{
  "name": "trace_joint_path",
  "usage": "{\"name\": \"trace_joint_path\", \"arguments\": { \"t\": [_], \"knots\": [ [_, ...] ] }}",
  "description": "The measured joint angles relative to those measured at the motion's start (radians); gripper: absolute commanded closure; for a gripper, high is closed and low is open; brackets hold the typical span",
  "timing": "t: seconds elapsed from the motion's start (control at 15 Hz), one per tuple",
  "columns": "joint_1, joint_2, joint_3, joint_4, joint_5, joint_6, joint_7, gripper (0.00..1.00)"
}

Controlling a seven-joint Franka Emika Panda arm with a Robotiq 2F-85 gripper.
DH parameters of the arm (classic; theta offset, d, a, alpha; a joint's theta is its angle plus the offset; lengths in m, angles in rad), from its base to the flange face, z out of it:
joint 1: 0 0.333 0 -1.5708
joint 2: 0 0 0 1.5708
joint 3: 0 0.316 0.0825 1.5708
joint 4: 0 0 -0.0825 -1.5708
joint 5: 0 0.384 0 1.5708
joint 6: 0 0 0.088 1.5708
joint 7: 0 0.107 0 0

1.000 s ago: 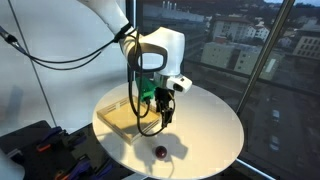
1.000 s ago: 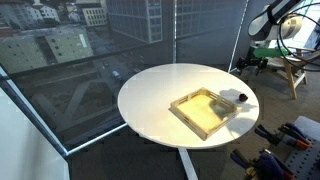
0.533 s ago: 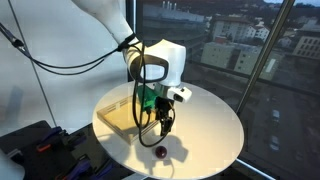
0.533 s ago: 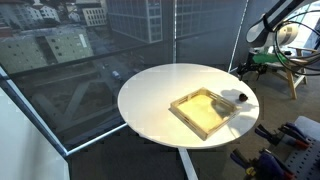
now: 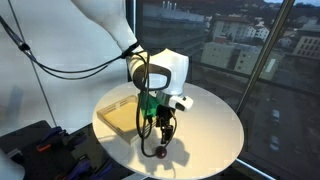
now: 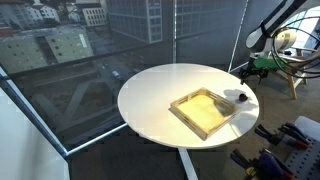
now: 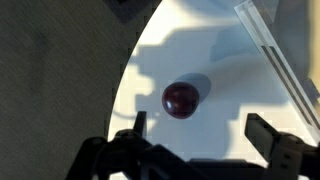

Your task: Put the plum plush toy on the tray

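The robot's hand, jaws spread wide and empty, hovers above the plum plush toy, which sits on the white worktop near the tray, grasp and transfer not yet made.

Exteriors high, oblique; wrist above plum

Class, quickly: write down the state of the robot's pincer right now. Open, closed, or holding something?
Pincer: open, holding nothing; the plum lies clear of its fingers.
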Motion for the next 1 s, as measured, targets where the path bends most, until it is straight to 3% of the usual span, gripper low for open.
{"name": "trace_joint_path", "arguments": {
  "t": [1.0],
  "knots": [
    [-0.024,0.129,-0.001,0.033,0.0,0.082,0.001,0.0]
  ]
}}
